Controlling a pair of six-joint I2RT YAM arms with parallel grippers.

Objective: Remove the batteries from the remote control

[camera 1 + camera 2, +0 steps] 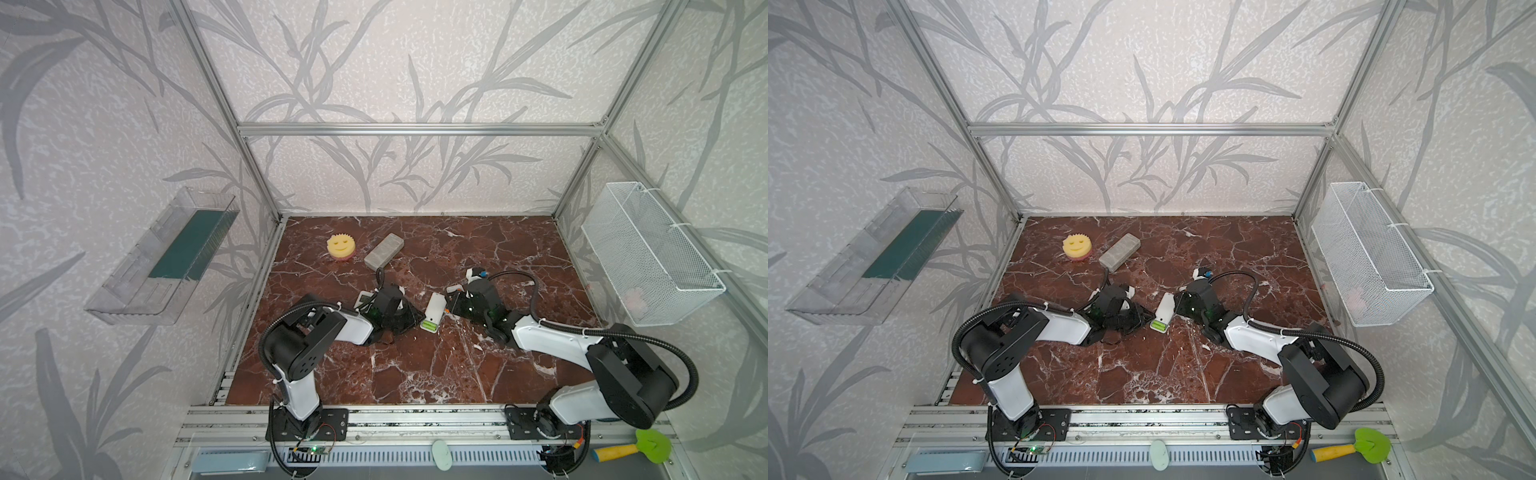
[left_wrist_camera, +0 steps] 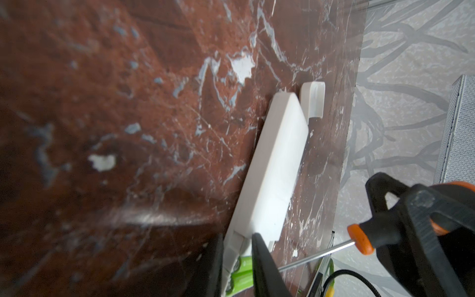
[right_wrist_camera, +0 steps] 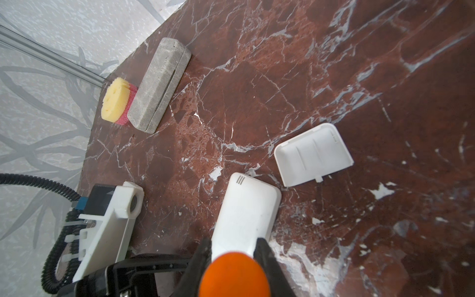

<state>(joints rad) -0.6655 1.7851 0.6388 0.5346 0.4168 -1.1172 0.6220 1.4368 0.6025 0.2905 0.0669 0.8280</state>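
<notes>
Top views show two batteries (image 1: 429, 327) lying in the remote control (image 1: 436, 306).

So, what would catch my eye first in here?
Likely the white remote in the middle of the red marble table, its back open on bright green batteries, with the left gripper at that end and the right gripper holding a screwdriver. Next, the smiling yellow sponge at the far left.

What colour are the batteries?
Lime green; the batteries at the open end of the white remote show clearest in a top view.
</notes>
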